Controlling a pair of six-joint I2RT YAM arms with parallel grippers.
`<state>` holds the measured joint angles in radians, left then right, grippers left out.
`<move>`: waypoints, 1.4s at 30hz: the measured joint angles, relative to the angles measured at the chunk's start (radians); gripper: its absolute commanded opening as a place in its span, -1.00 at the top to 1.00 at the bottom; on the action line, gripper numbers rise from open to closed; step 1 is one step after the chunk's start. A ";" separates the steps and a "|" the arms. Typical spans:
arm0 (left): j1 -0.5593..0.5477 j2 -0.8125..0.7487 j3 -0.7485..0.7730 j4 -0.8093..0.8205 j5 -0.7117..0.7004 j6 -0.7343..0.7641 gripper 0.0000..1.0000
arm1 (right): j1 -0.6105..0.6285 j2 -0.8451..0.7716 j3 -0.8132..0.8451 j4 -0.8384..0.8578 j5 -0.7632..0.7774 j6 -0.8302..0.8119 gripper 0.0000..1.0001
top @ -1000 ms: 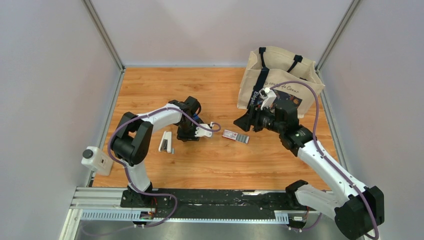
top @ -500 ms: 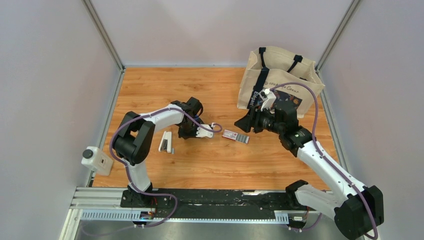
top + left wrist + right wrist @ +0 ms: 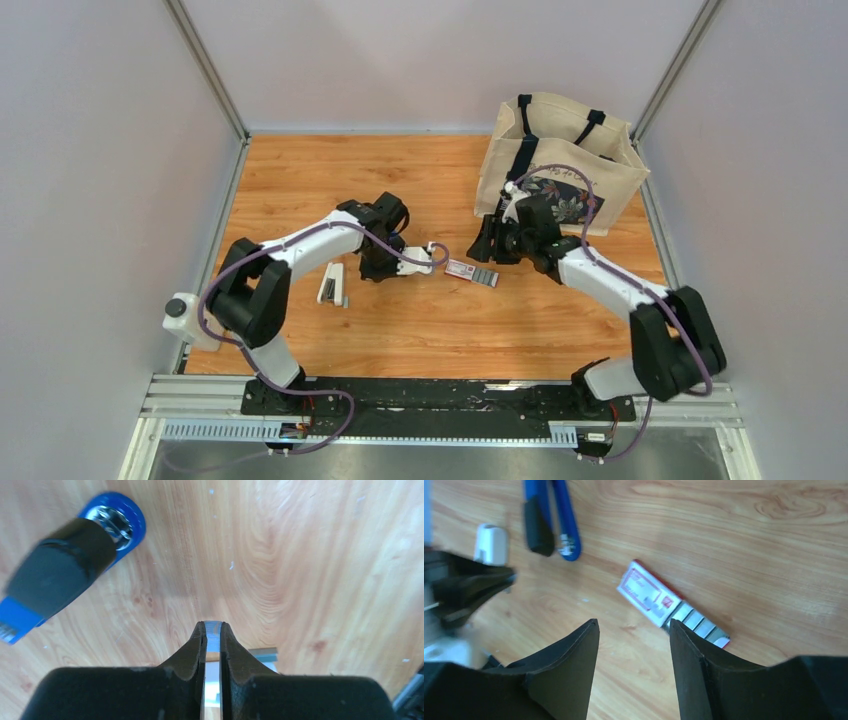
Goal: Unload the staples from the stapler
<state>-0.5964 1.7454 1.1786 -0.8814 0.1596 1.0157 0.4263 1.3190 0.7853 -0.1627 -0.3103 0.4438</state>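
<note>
The stapler (image 3: 65, 570) is seen on the desk (image 3: 300, 170) near its middle, just beside the left gripper (image 3: 213, 626), which is pinched tight on a thin silvery strip (image 3: 213, 647). The right gripper (image 3: 633, 625) is held spread, gripping nothing, over a staple box (image 3: 659, 602) whose red print cannot be read. Bare wood is left toward the near edge, and the far right corner is taken by a tote bag (image 3: 560, 165).
</note>
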 measured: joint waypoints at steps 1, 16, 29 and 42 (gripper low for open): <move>-0.005 -0.027 0.007 -0.019 0.017 -0.016 0.82 | -0.001 0.055 0.011 0.006 0.012 0.000 -0.11; -0.014 -0.367 0.060 -0.156 0.282 -0.201 0.81 | -0.002 0.377 0.136 0.037 0.092 0.031 -0.07; -0.014 -0.471 0.061 -0.179 0.428 -0.295 0.81 | 0.074 0.388 0.118 0.048 0.114 0.068 0.01; -0.013 -0.545 0.077 -0.148 0.626 -0.430 0.81 | 0.182 0.311 0.026 0.062 0.161 0.141 -0.08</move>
<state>-0.6098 1.2007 1.2552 -1.0298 0.7860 0.5858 0.6083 1.6299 0.8108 -0.1005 -0.1497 0.5850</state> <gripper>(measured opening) 0.142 0.485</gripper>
